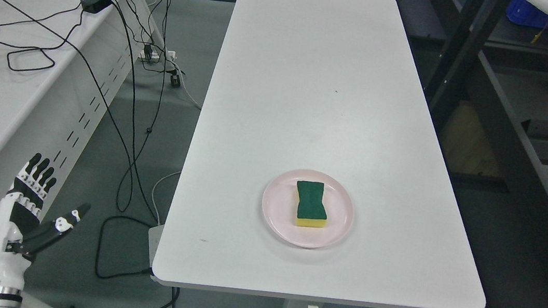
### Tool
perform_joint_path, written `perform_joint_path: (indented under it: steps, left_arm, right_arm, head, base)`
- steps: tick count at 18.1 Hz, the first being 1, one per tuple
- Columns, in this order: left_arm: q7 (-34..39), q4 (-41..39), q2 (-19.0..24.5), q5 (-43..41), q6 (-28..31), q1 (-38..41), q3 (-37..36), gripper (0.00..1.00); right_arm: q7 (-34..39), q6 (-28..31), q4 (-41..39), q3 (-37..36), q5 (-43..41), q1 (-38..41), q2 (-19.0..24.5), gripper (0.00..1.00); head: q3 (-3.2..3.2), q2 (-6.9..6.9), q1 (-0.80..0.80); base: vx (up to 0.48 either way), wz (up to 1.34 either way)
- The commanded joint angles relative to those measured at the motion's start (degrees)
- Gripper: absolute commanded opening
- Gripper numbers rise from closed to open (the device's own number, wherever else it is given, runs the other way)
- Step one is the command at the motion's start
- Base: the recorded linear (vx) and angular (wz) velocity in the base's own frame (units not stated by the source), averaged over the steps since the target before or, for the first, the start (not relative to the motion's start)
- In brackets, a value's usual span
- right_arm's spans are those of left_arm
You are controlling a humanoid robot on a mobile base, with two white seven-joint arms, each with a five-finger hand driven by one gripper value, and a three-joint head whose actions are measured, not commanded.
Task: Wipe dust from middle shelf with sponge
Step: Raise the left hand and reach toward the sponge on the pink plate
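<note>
- Sponge (311, 204) sits green side up, yellow foam showing at its near edge, on a pink plate (276, 217) at the near end of the white table (315, 75).
- Long axis runs roughly away from the robot, near end skewed slightly right; pinched waist in the middle, so the narrow grip line goes across, left to right.
- Left hand (30, 202) is low at the picture's lower left, off the table's left edge, over the floor cables. Fingers straight and spread, thumb out to the side, holding nothing.
- Sponge lies right of and beyond that hand, well apart; table's near left corner is between them.
- Right hand isn't visible, so I can't compare which is nearer. Left is the only one on offer.
- Dark shelving (519, 116) is on the right, past the table's right edge, so the sponge probably has to travel that way after pickup.
- My read: nothing started, reach not begun.
</note>
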Motion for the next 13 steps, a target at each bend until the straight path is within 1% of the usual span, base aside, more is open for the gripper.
perform_joint_path:
  steps: [1, 4, 5, 8, 9, 10, 13]
  left_arm:
    - [0.0, -0.2, -0.6, 0.0, 0.1, 0.1, 1.4, 0.99]
    - [-0.5, 0.0, 0.4, 0.1, -0.4, -0.1, 2.5, 0.99]
    - [-2.2, 0.0, 1.1, 0.0, -1.0, -0.4, 3.0, 0.99]
    - [-13.1, 0.9, 2.2, -0.1, -7.7, -1.7, 4.3, 0.99]
    - [-16.0, 1.0, 2.4, -0.8, -9.1, -1.9, 4.4, 0.99]
    - [-17.0, 1.0, 2.7, -1.8, -9.7, -2.1, 4.4, 0.99]
    - [-18.1, 1.3, 7.7, -6.8, -12.5, -3.6, 4.4, 0.98]
  right_arm:
    - [0.0, 4.1, -1.0, 0.0, 0.0, 0.0, -1.0, 1.00]
    - [0.0, 4.1, -1.0, 0.0, 0.0, 0.0, -1.0, 1.00]
    - [0.0, 4.1, -1.0, 0.0, 0.0, 0.0, -1.0, 1.00]
    - [-0.1, 4.1, -1.0, 0.0, 0.0, 0.0, -1.0, 1.00]
    - [-0.1, 4.1, -1.0, 0.0, 0.0, 0.0, -1.0, 1.00]
    - [0.0, 4.1, -1.0, 0.0, 0.0, 0.0, -1.0, 1.00]
    - [-0.1, 4.1, -1.0, 0.1, 0.0, 0.0, -1.0, 1.00]
  head:
    - [0.00, 0.00, 0.00]
    - [0.00, 0.00, 0.00]
    - [0.00, 0.00, 0.00]
    - [0.00, 0.00, 0.00]
    - [0.00, 0.00, 0.00]
    - [0.00, 0.00, 0.00]
    - [0.00, 0.00, 0.00]
  base:
    - [0.032, -0.20]
    - [0.038, -0.21]
    - [0.055, -0.23]
    - [0.053, -0.23]
    - [0.050, -0.12]
    - [0.016, -0.01]
    - [0.005, -0.01]
